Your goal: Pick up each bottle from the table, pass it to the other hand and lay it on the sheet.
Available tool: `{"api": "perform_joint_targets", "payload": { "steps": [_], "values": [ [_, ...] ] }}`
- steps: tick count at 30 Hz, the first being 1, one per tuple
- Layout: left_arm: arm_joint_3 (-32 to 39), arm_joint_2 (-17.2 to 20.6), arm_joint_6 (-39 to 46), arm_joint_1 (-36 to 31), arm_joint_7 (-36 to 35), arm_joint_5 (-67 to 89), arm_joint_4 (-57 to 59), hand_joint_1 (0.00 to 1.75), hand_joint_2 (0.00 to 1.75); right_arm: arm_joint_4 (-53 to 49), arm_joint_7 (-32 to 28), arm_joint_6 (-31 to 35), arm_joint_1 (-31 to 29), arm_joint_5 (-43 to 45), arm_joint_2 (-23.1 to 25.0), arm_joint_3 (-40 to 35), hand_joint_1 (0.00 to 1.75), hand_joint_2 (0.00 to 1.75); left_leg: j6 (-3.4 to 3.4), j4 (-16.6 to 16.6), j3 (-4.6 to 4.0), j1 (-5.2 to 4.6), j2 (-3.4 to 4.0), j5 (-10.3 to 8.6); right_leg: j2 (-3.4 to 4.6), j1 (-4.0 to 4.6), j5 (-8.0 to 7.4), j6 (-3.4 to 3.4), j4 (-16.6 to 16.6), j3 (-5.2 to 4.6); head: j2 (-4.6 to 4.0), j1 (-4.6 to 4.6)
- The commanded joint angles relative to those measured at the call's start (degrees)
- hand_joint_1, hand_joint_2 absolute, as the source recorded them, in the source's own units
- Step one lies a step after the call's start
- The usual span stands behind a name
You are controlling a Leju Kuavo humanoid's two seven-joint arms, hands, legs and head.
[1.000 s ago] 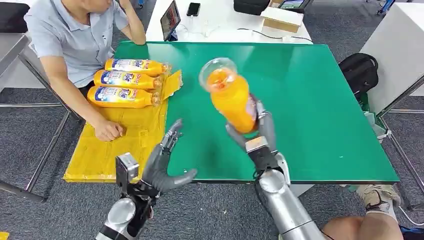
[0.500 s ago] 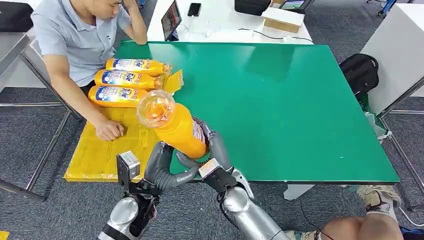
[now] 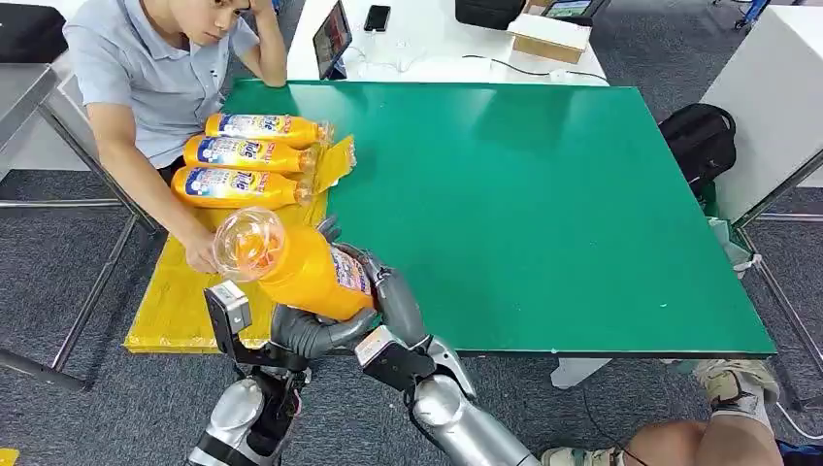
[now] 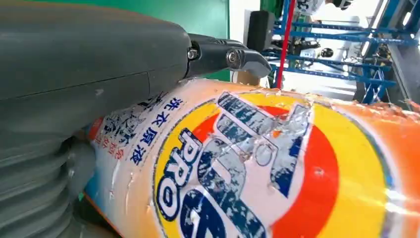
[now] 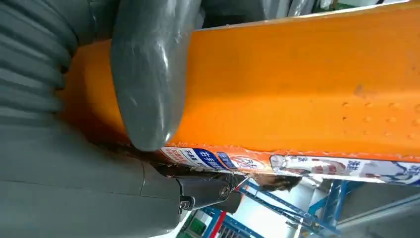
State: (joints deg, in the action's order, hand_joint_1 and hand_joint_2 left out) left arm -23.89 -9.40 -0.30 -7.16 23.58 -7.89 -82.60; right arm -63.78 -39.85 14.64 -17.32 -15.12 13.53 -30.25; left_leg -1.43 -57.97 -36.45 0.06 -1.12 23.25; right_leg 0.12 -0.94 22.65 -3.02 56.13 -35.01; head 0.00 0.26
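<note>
Orange glossy plastic bottle (image 3: 291, 267), round-shouldered, gripped by both left hand (image 3: 306, 330) and right hand (image 3: 388, 296).

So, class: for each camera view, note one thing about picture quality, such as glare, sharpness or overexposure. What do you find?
Head view: even, soft light, sharp throughout; the clear cap of the held orange plastic bottle catches highlights. Left wrist view: the bottle's crinkled label glints, and the background beyond the green table is overexposed. Right wrist view: the grey thumb shows a glossy sheen, and the far background is washed out.
</note>
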Motion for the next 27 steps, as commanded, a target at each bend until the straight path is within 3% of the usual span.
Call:
{"api": "perform_joint_targets", "payload": {
  "steps": [1, 8, 17, 18, 19, 20, 21, 22, 27],
  "values": [
    [2.53, -0.15, 2.80, -2.86, 1.05, -1.97, -0.87, 0.00, 1.75, 8.16, -0.15, 1.16, -1.63, 2.01, 0.06, -7.25, 1.75, 1.75, 0.07, -0.01, 0.31, 0.04, 0.23, 0.16, 0.10, 0.06, 0.10, 0.12, -0.02, 0.28, 0.00, -0.07],
    [2.78, 2.53, 2.54, -3.63, 2.54, -1.41, -2.90, 0.00, 1.75, 19.36, -0.15, -0.13, -5.15, -3.85, 0.40, -8.54, 1.75, 1.75, 0.12, 0.08, 0.45, 0.05, 0.18, 0.14, 0.00, 0.09, 0.11, 0.18, -0.10, 0.44, 0.00, -0.07],
    [3.48, 2.78, 0.87, -5.08, 1.75, 0.32, -1.04, 0.02, 1.75, 22.73, 0.00, 1.51, -5.88, -11.57, -0.02, -8.51, 1.75, 1.75, 0.08, 0.05, 0.23, 0.07, 0.02, 0.04, -0.21, 0.09, 0.08, 0.10, -0.10, 0.22, 0.00, -0.07],
    [3.62, 2.73, 0.93, -5.24, 1.75, 0.37, -0.79, 1.55, 1.75, 23.05, 0.40, 1.74, -5.94, -12.41, -0.07, -8.80, 1.75, 1.75, 0.09, 0.07, 0.35, 0.06, -0.01, 0.08, -0.24, 0.08, 0.13, 0.12, -0.10, 0.34, 0.00, -0.09],
    [3.94, 2.68, 1.06, -5.41, 1.69, 0.32, -0.67, 1.75, 1.75, 23.58, 1.33, 2.41, -6.01, -13.64, -0.14, -9.21, 1.01, 1.75, 0.07, 0.05, 0.23, 0.07, 0.04, 0.04, -0.18, 0.09, 0.07, 0.09, -0.11, 0.20, 0.00, -0.07],
    [4.33, 2.65, 1.22, -5.43, 1.33, 0.07, -0.60, 1.75, 1.75, 23.66, 2.13, 4.20, -5.81, -14.32, 0.03, -8.87, 0.00, 1.75, 0.10, 0.06, 0.36, 0.07, 0.01, 0.08, -0.24, 0.10, 0.13, 0.13, -0.11, 0.34, 0.00, -0.11],
    [4.59, 2.77, 1.12, -5.48, 0.81, -0.22, -0.47, 1.75, 1.75, 23.90, 2.11, 5.51, -5.71, -15.25, 0.18, -8.90, 0.00, 1.75, 0.07, 0.05, 0.18, 0.05, 0.08, 0.02, -0.15, 0.07, 0.05, 0.08, -0.10, 0.13, 0.00, -0.09],
    [5.01, 2.71, 0.90, -5.68, 0.20, -0.58, -0.03, 1.75, 1.75, 24.04, 2.27, 8.32, -5.67, -16.89, 0.23, -8.74, 0.00, 0.00, 0.07, 0.06, 0.19, 0.06, 0.06, 0.01, -0.17, 0.07, 0.05, 0.08, -0.12, 0.14, 0.00, -0.09],
    [7.50, 1.91, -0.13, -7.51, -2.11, -5.26, 3.35, 1.75, 1.75, 22.49, 1.36, 17.86, -5.36, -19.99, -0.70, -7.42, 0.00, 0.00, 0.07, 0.05, 0.13, 0.01, 0.12, 0.01, -0.10, 0.03, 0.03, 0.08, -0.07, 0.07, 0.00, -0.09]
  ]
}}
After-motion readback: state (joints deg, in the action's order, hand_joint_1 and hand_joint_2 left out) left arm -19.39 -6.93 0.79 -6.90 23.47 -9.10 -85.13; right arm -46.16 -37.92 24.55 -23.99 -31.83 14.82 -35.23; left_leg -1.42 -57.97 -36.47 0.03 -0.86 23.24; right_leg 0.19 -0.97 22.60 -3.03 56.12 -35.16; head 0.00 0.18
